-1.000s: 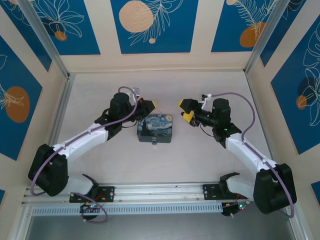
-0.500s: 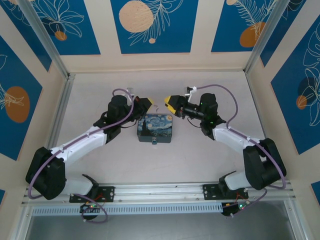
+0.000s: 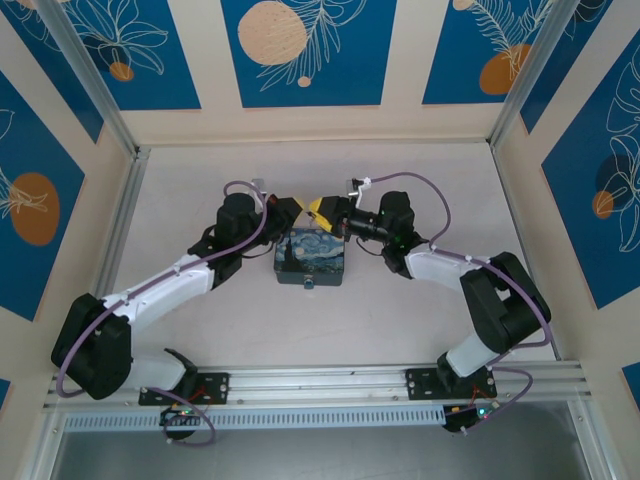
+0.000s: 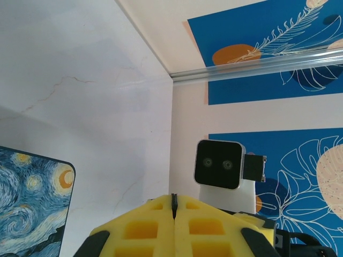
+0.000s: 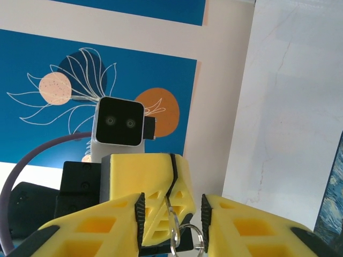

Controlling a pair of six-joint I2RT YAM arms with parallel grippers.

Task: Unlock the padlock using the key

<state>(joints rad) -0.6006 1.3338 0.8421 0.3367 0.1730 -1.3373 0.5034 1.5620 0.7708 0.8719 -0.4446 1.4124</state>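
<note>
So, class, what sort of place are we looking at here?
Probably a robot test cell in a lab: a left arm and right arm bolted to an aluminium rail at the edge of the table, closed in by metal-framed wall panels printed with blue leaves.

1. Scanning all three views: no readable words, numbers or brand marks anywhere.
2. The painted tin (image 3: 311, 258) on the desk carries a swirling night-sky picture, no lettering.
3. The wall panels (image 3: 303, 50) carry leaf-and-circle drawings, no lettering.

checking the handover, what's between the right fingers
In the right wrist view, the left gripper, shut on the key with its small ring, sits in the gap between the right fingers.
</note>
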